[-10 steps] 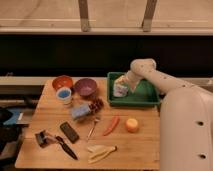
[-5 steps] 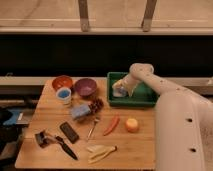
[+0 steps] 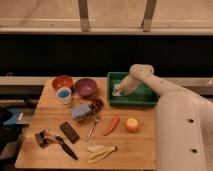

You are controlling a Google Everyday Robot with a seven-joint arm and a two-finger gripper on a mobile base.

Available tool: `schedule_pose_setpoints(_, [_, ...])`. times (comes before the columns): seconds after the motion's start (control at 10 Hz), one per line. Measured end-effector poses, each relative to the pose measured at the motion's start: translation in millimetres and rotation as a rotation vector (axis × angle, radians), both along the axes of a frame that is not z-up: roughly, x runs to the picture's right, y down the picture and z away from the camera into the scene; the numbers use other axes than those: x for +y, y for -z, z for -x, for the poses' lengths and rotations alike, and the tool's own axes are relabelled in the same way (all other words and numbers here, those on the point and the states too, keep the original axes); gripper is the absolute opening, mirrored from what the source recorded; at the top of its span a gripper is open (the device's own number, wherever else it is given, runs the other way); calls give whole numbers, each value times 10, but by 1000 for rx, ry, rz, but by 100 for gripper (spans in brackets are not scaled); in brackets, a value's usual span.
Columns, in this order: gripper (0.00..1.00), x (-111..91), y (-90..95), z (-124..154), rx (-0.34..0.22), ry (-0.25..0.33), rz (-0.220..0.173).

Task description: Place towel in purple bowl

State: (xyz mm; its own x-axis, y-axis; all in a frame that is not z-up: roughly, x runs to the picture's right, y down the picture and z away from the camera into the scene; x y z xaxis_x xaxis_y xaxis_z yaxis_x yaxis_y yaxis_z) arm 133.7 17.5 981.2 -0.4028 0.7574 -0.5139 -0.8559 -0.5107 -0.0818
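Gripper (image 3: 122, 89) sits low inside the green tray (image 3: 142, 98), at about 2 o'clock on the table (image 3: 145, 145), reached down from the bent arm (image 3: 141, 73). Its end merges with a pale patch read as the towel (image 3: 117, 92), which lies in the tray's left half. The gripper is closing at the cloth; contact is not discernible. The purple bowl (image 3: 85, 87) stands at 11 o'clock, well apart from the tray at its 9 o'clock side; nothing shows in it. An orange bowl (image 3: 62, 81) sits just beside it, a cup (image 3: 64, 94) at that bowl's 6 o'clock. The robot's white body (image 3: 185, 130) covers the table's right edge at 4 o'clock. A dark object (image 3: 6, 116) at 9 o'clock is cut off by the frame and unidentified.
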Motion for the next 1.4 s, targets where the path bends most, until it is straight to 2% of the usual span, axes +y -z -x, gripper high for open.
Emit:
schedule_pose_setpoints(0.1, [5,-19,16,8,-12,4,-6])
schedule_pose_setpoints(0.2, [1,-47,46,59,-33,16,-15])
schedule_pose_setpoints(0.3, [0,-94,79,136,-51,20,-25])
schedule_pose_setpoints(0.4, [0,-230,186,263,-79,28,-56])
schedule_pose_setpoints(0.6, [0,-425,398,317,-83,69,-104])
schedule_pose_setpoints(1.0, [0,-876,987,660,-121,184,-253])
schedule_pose_setpoints(1.1, [0,-927,1128,841,-154,219,-291])
schedule_pose_setpoints(1.4, [0,-882,1327,1393,-267,297,-346])
